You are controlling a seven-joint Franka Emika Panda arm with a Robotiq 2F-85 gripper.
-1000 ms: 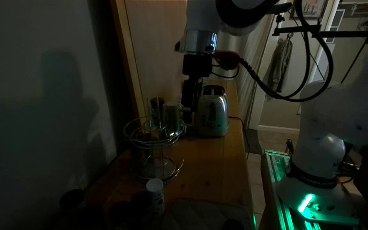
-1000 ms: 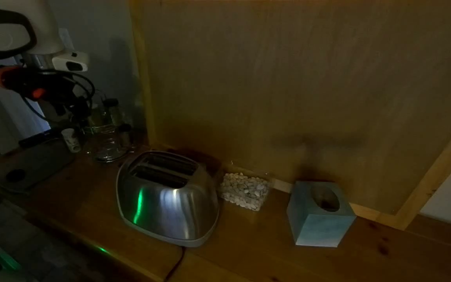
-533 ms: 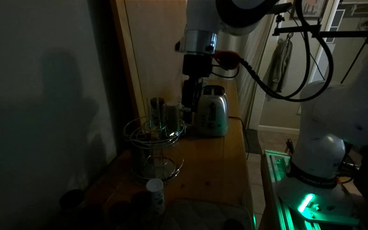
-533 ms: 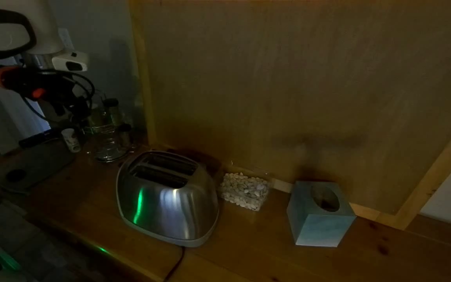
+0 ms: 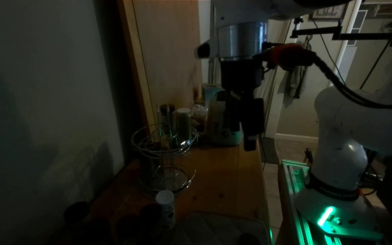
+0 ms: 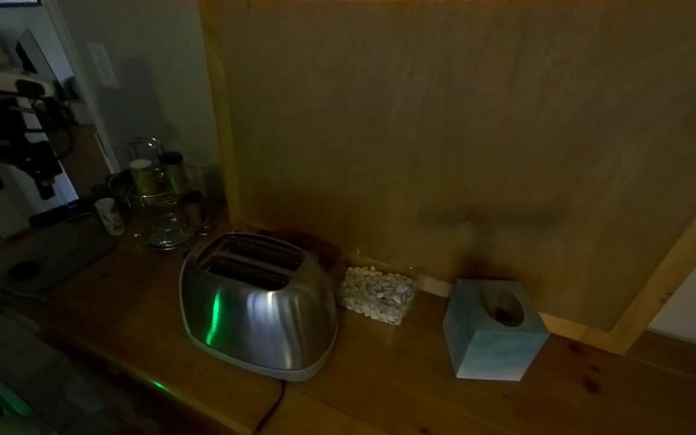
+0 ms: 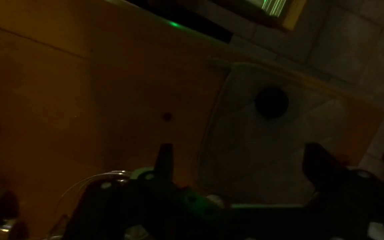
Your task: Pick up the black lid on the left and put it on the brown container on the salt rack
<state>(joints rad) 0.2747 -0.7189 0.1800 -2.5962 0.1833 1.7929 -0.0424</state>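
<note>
Running through both exterior views, a wooden bench (image 6: 384, 386) carries the household things. Above it hangs the arm (image 5: 242, 39), its jaws well apart and holding nothing. A quilted mat (image 7: 255, 158) lies at the bench's edge. Next in size comes the wire rack (image 5: 163, 157), jars on its upper tier, then a steel toaster (image 6: 257, 329), both slots dark. The bluish tissue box (image 6: 496, 344) shows a dark oval mouth; what is inside I cannot tell. Beside the toaster, a clear box (image 6: 378, 296) holds pale pebbles. A patterned canister (image 5: 167, 211) stands just beside the rack, contents hidden. Up on the rack, a pale-topped jar (image 5: 183, 126) shows something murky within; I take it for the brown container, because the dark-capped jar (image 6: 174, 174) next to it already wears its cover, though in this gloom the colour hardly reads.

Smallest is the black lid (image 7: 272, 102), lying on the mat, not yet lifted. I expect it to be light, stiff and hard to break, perhaps slick. Take it by the rim from opposite sides, low down, for the soft mat may bunch.
</note>
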